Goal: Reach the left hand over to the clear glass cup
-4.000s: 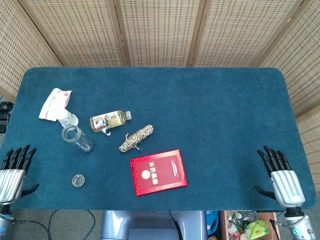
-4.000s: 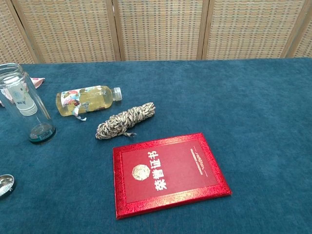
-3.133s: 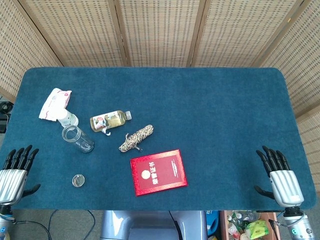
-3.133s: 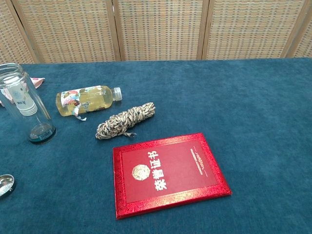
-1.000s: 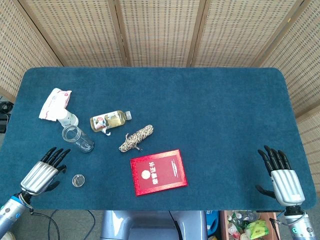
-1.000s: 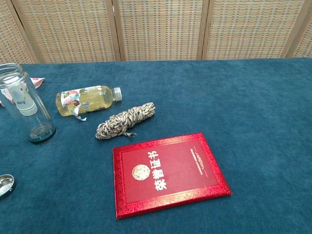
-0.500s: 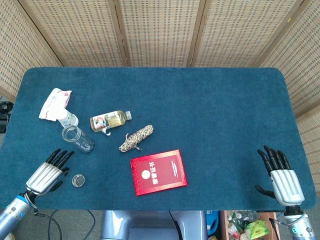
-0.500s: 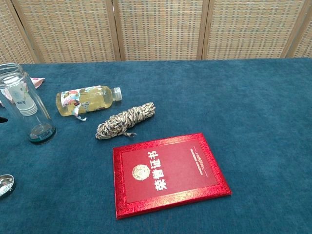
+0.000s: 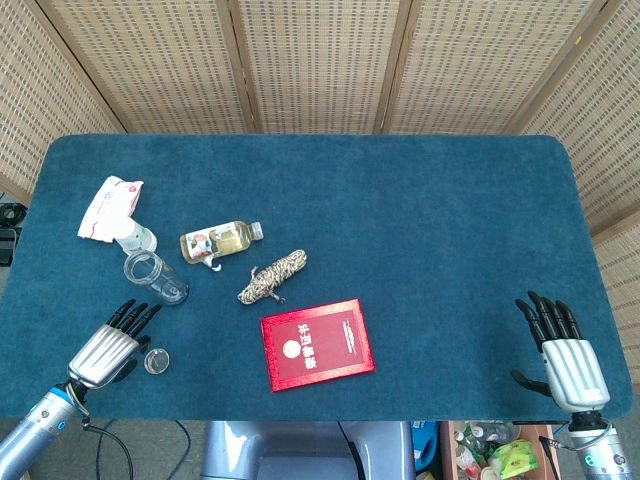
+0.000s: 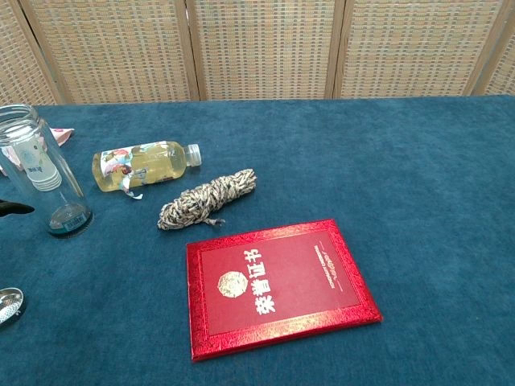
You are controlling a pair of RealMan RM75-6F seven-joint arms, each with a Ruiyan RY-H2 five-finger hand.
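Note:
The clear glass cup (image 9: 155, 277) stands upright on the blue table at the left, and it is tall and empty in the chest view (image 10: 40, 170). My left hand (image 9: 110, 347) is down at the tabletop near the front left edge, just in front of the cup, fingers apart and holding nothing. One dark fingertip (image 10: 18, 208) enters the chest view at the left edge, beside the cup's lower wall and apart from it. My right hand (image 9: 563, 352) hovers at the front right corner, fingers spread and empty.
A small round lid (image 9: 156, 360) lies beside my left hand. Behind the cup lie a tissue pack (image 9: 110, 207) and a small juice bottle (image 9: 218, 241). A rope bundle (image 9: 272, 275) and a red booklet (image 9: 317, 343) sit mid-table. Woven screens back the table.
My left hand has moved from the front left edge rightward and forward toward the cup; its fingertip now shows in the chest view. The right hand has stayed put.

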